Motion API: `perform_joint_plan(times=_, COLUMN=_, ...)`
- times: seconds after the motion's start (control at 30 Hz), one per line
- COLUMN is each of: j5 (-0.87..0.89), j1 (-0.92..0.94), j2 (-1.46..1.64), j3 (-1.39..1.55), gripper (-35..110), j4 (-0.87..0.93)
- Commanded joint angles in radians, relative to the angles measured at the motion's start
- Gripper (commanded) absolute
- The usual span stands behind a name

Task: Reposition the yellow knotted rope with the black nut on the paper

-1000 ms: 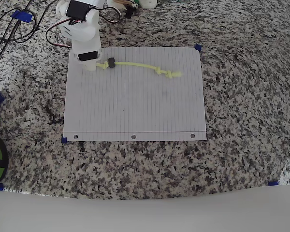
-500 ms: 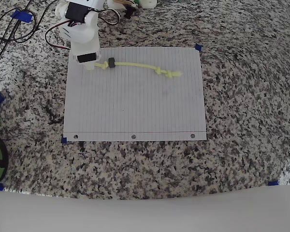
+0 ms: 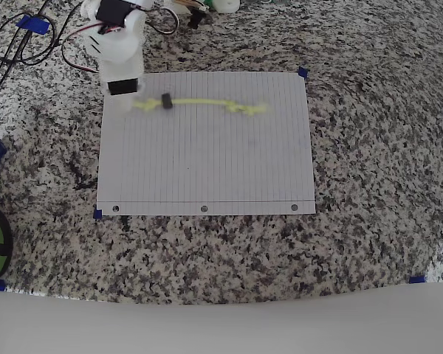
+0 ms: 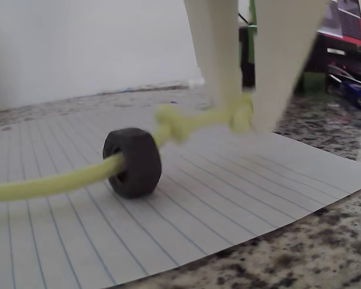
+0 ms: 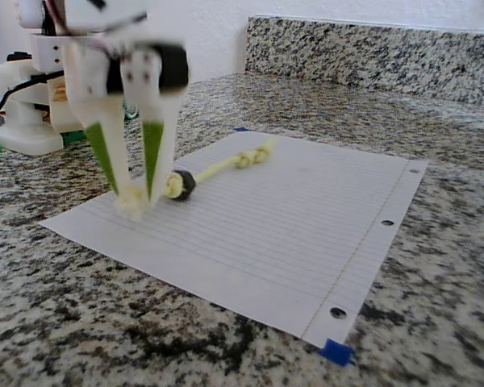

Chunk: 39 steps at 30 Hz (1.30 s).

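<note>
1 gripper [image 4: 243,117] before you: jaws clenched on yellow knotted rope [image 3: 199,103] end knot; black nut [image 4: 133,162] threaded alongside, resting on paper [image 3: 207,169].

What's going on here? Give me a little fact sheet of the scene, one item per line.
surface: speckled granite counter
paper: white lined sheet, flat on the counter
yellow knotted rope: lies across the sheet's far part
black nut: threaded on the rope, near the pinched end
tool: fingers closed on the rope's end knot
motion: rope blurred in the overhead view
</note>
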Motion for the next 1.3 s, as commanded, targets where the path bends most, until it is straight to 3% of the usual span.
perform_joint_plan(times=0.0, j5=0.153, j1=0.018, j2=0.138, j3=-0.026, gripper=0, j4=-0.066)
perform_joint_plan(times=0.27, j5=0.609, j1=0.057, j2=0.379, j3=-0.023, gripper=0, j4=-0.143)
perform_joint_plan(times=0.6, j5=1.000, j1=0.048, j2=0.742, j3=-0.021, gripper=0, j4=-0.387)
perform_joint_plan(times=0.87, j5=1.186, j1=0.071, j2=0.877, j3=0.166, gripper=0, j4=-0.437)
perform_joint_plan(times=1.27, j5=1.267, j1=0.155, j2=0.910, j3=0.262, gripper=0, j4=-0.506)
